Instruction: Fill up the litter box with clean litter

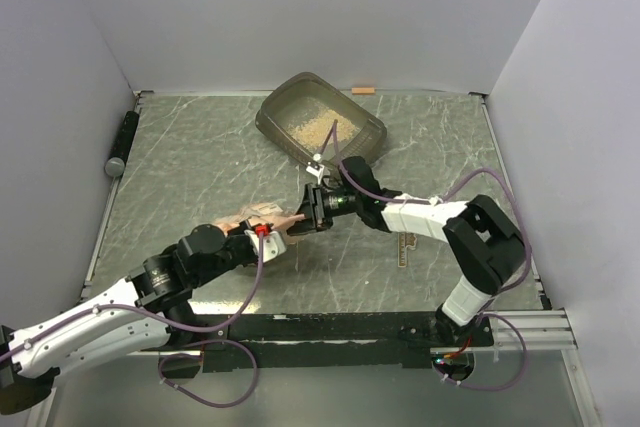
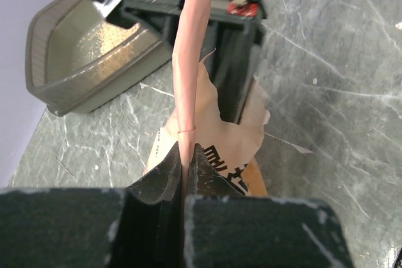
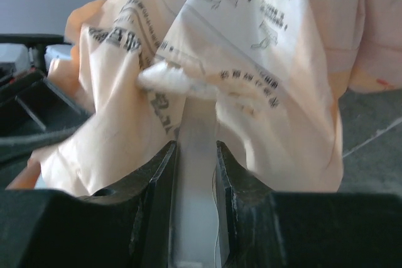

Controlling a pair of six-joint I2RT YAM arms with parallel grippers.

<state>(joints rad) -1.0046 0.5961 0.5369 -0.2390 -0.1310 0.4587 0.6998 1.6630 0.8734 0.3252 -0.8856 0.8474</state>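
Note:
The litter box (image 1: 278, 95) stands at the back centre of the table with clean litter (image 1: 310, 128) spread over its floor. In the left wrist view it sits upper left (image 2: 56, 95), its litter (image 2: 103, 36) showing. The salmon-pink bag (image 1: 258, 215) hangs between both grippers, just in front of the box. My left gripper (image 1: 284, 227) is shut on a thin folded edge of the bag (image 2: 190, 61), pinched flat between its jaws (image 2: 187, 155). My right gripper (image 1: 308, 209) faces it, jaws (image 3: 196, 150) closed on a pale handle that reaches into the bag (image 3: 251, 61).
A black cylinder (image 1: 122, 142) lies along the table's left edge. A small orange piece (image 1: 363, 90) rests against the back wall. A ruler-like strip (image 1: 404, 247) lies near the right arm. Walls close in the left, back and right sides.

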